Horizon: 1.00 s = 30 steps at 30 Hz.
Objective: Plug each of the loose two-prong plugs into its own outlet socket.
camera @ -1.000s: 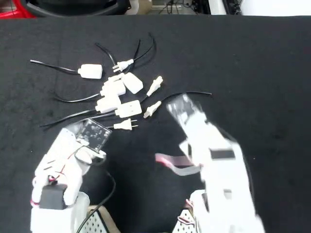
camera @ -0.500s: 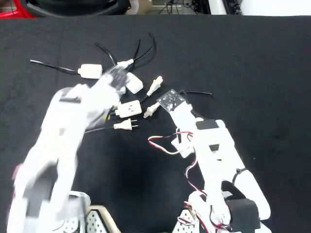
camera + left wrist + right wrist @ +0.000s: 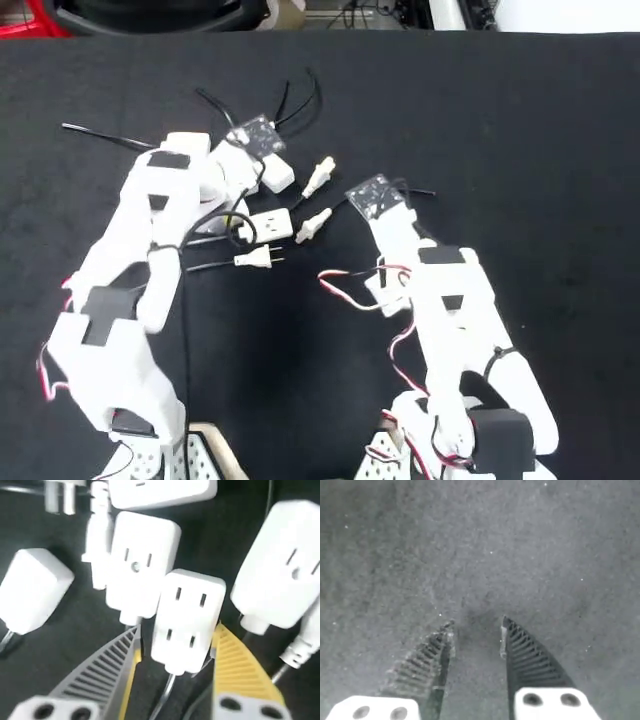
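While the left gripper (image 3: 177, 630), jaws wide, straddles a socket block (image 3: 187, 615) lengthwise at the high view's upper left, the right gripper (image 3: 475, 624), also parted, hangs just right of two loose plugs (image 3: 313, 225).

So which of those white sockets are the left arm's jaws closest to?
The double socket, the one with two pairs of slots: it lies between the jaws of the left gripper. The other sockets lie farther out, beyond the tips.
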Available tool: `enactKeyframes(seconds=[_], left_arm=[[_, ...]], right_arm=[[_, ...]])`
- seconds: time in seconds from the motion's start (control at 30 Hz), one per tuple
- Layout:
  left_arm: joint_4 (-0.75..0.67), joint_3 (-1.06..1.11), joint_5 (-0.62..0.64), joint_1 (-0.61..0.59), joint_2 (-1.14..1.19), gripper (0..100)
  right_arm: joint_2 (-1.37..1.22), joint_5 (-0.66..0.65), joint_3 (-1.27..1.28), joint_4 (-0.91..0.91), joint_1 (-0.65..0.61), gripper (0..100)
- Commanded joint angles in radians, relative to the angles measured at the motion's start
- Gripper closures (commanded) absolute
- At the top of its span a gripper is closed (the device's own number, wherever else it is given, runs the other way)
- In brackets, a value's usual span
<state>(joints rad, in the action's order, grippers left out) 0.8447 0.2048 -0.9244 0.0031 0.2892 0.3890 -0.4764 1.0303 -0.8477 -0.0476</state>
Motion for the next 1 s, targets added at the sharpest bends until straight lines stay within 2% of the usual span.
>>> enactKeyframes(seconds=[0.0,0.27,0.5,0.6,0.8,0.97], left_arm=[[-0.028,-0.058,-0.015,0.002,0.034,78],[-0.021,-0.048,-0.009,-0.001,0.078,78],[0.103,-0.058,-0.009,0.022,0.078,93],[0.147,-0.059,-0.009,0.027,0.077,94],[0.354,-0.136,-0.009,0.007,-0.003,96],[0.52,-0.128,-0.008,0.001,-0.232,96]], right_arm=[[0.002,0.006,-0.035,0.014,0.012,86.4],[0.001,0.008,-0.025,0.034,0.012,86.4],[0.001,0.008,-0.022,0.034,0.015,86.4],[0.001,0.008,-0.022,0.034,0.015,86.4],[0.001,0.008,-0.021,0.034,0.017,86.4],[0.001,0.008,-0.021,0.034,0.017,86.4]])
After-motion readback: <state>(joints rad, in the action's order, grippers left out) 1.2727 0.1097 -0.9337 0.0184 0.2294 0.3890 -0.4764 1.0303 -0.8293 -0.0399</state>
